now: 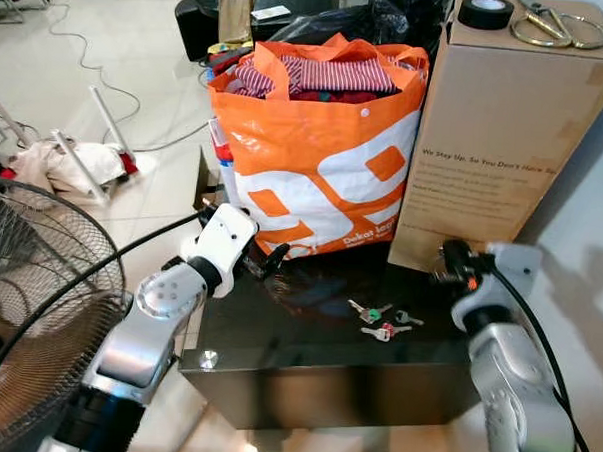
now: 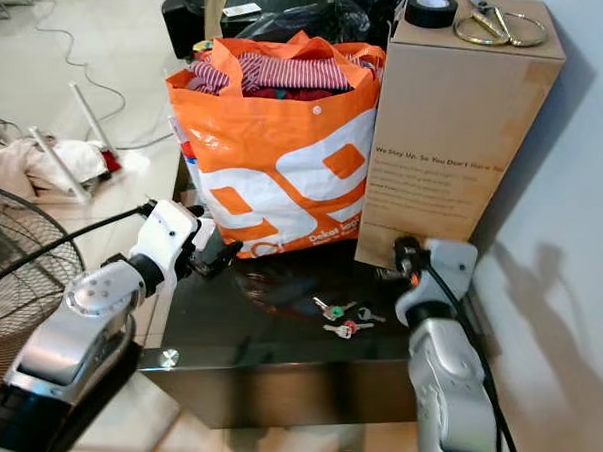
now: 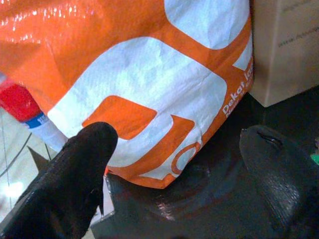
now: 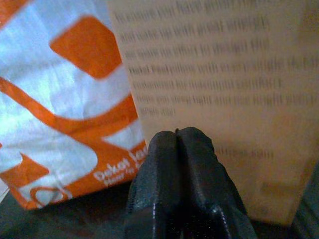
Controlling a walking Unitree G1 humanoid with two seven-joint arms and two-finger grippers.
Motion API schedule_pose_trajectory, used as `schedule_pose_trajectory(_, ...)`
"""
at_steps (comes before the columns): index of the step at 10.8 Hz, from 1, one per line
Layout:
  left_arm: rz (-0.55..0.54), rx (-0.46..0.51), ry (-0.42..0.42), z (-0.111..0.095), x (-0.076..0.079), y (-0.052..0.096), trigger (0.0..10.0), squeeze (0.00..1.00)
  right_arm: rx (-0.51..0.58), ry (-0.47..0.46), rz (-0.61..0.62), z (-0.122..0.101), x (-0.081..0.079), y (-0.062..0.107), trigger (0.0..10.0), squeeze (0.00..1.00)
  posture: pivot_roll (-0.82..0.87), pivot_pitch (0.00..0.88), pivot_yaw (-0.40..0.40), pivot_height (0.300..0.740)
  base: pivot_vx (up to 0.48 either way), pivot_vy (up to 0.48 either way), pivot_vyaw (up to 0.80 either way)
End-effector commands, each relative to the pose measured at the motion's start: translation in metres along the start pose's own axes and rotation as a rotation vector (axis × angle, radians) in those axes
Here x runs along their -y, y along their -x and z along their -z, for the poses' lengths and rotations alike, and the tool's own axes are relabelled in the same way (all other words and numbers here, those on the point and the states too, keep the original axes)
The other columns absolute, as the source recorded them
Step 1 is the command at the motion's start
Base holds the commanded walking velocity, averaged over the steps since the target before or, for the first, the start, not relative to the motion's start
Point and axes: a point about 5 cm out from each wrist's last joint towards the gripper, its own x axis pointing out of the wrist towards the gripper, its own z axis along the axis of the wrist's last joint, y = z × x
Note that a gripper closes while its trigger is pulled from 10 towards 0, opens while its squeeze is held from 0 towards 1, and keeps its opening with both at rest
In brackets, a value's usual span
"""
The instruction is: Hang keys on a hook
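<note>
keys: small bunch (image 1: pixel 379 321) with green and red tags, lying flat on the dark glossy table (image 1: pixel 275 370), in the open patch between the two arms, in front of the orange bag (image 1: pixel 320 147)
left gripper: (image 1: pixel 263 261) low over the table's back left part, just beside the bag's bottom corner; fingers spread wide, nothing held. In the left wrist view one finger (image 3: pixel 70 184) sits by the bag, the other toward the keys' side
right gripper: (image 2: pixel 404 256) low near the foot of the cardboard box (image 1: pixel 501 135); fingers (image 4: pixel 179 184) pressed together, empty, pointing at the box and bag
hook: none visible; cannot tell where it is
step in hand: judged as reach and pick up the keys, not yet begun
how to do well: keys lie flat and thin on a slick top, so come straight down with fingers parted, straddle the ring or a tag, and close low; the left gripper is already parted but must swing away from the bag, the right one is nearer but must part first
risk: keys may slide on the glass or only one key gets pinched; the bag may snag the left fingers
clutter: tape roll (image 1: pixel 486 10) and scissors (image 1: pixel 550 25) on top of the box, fan (image 1: pixel 28 304) at the left; not needed
</note>
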Motion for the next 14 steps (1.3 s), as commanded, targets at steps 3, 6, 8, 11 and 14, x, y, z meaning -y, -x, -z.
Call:
schedule_pose_trajectory(3, -0.097, -0.005, 0.018, 0.0, -0.002, 0.007, 10.0, 0.15, 0.049, 0.041, 0.037, -0.007, 0.002, -0.011, 10.0, 0.0, -0.08, 0.0, 0.017, 0.74, 0.0, 0.0, 0.0)
schedule_pose_trajectory(6, -0.151, 0.019, 0.03, -0.005, -0.005, 0.003, 10.0, 0.0, 0.012, -0.036, 0.085, -0.002, 0.006, -0.015, 10.0, 0.0, -0.07, 0.0, 0.023, 0.74, 0.0, 0.0, 0.0)
schedule_pose_trajectory(8, -0.175, 0.009, 0.055, 0.001, -0.005, 0.001, 10.0, 0.0, 0.004, 0.008, 0.094, -0.004, 0.007, -0.018, 10.0, 0.0, -0.11, 0.0, 0.028, 0.74, 0.0, 0.0, 0.0)
schedule_pose_trajectory(11, -0.221, 0.003, 0.089, -0.001, -0.012, 0.0, 10.0, 0.0, -0.031, 0.041, 0.116, -0.005, 0.007, -0.019, 10.0, 0.0, -0.12, 0.0, 0.032, 0.74, 0.0, 0.0, 0.0)
schedule_pose_trajectory(14, -0.241, 0.003, 0.094, -0.001, -0.016, 0.002, 10.0, 0.0, -0.036, 0.01, 0.091, -0.005, 0.003, -0.019, 10.0, 0.0, -0.11, 0.0, 0.024, 0.74, 0.0, 0.0, 0.0)
